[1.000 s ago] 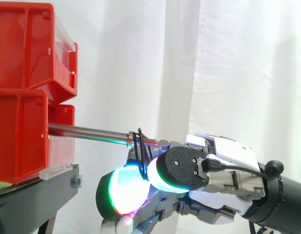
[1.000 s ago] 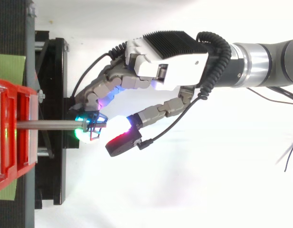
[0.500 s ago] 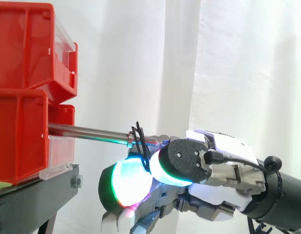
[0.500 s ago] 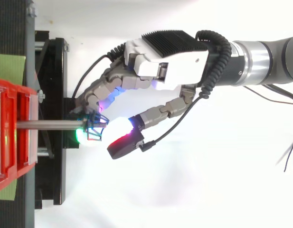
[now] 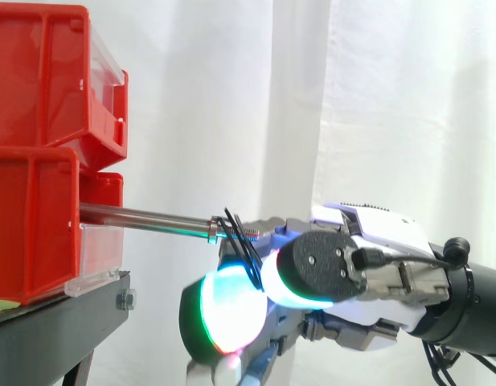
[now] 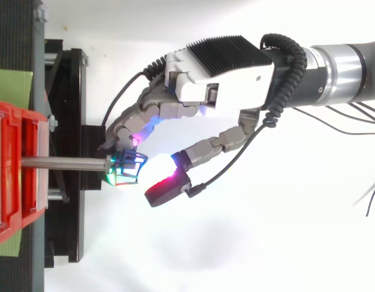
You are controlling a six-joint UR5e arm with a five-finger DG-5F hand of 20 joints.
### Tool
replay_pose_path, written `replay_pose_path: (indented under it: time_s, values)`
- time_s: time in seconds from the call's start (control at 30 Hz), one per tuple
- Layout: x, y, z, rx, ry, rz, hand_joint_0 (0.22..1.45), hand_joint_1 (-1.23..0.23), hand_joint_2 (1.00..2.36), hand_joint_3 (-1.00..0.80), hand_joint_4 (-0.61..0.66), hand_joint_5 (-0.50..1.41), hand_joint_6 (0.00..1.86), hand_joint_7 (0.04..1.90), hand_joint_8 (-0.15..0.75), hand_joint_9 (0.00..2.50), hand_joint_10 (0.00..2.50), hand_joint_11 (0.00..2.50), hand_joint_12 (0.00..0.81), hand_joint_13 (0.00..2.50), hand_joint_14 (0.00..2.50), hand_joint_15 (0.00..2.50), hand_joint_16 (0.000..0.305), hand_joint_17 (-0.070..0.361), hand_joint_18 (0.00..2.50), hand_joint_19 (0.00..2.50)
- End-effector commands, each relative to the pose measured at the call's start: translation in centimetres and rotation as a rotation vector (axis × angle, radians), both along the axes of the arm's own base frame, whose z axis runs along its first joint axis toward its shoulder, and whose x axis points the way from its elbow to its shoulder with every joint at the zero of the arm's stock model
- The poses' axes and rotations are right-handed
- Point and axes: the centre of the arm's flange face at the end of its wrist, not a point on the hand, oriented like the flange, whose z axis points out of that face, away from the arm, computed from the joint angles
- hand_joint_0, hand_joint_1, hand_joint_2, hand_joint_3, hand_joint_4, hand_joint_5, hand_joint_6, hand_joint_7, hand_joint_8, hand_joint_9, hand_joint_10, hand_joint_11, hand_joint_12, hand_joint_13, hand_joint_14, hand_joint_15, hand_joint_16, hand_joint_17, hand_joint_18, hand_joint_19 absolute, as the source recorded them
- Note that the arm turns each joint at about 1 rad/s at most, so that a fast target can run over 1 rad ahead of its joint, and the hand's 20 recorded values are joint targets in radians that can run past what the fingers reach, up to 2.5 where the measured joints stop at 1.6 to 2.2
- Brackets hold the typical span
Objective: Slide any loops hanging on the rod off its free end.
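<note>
Two stacked red plastic bins [image 5: 34,153] sit on the black bench [image 5: 59,318] at the left, and I cannot see inside them from here. A thin steel rod [image 5: 143,216] sticks out of the lower bin. Its long axis runs nearly level, dipping slightly, and its free threaded end points right toward the hand. The thin black loops [image 5: 236,231] hang at that tip, pinched between the curled, glowing fingertips [image 5: 227,310] of the robot hand [image 6: 220,70]. Since a second ago the hand has drawn rightward, away from the bins, and the loops have slid with it toward the rod's end.
</note>
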Motion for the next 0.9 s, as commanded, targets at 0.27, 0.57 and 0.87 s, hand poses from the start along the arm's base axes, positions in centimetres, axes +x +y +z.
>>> replay_pose_path:
  time_s: [0.27, 0.57, 0.87]
  values:
    - [-1.3, -0.5, 1.2, -0.011, 0.112, -0.011, 0.59, -0.64, 1.01, 0.02, 0.04, -0.17, 0.92, 0.93, 0.338, 0.83, 0.01, 0.29, 0.341, 0.83, 0.00, 0.08, 0.055, 0.123, 0.94, 0.30]
    - [-4.5, -0.8, 4.6, -0.014, 0.191, -0.043, 0.58, -0.64, 1.01, 0.03, 0.04, -0.17, 0.92, 0.93, 0.339, 0.84, 0.01, 0.28, 0.343, 0.83, 0.00, 0.09, 0.056, 0.125, 0.94, 0.30]
    - [-10.7, -1.1, 8.7, 0.010, 0.221, -0.192, 0.59, -0.65, 1.01, 0.00, 0.03, -0.17, 0.92, 0.95, 0.337, 0.84, 0.01, 0.28, 0.342, 0.83, 0.00, 0.09, 0.055, 0.123, 0.94, 0.29]
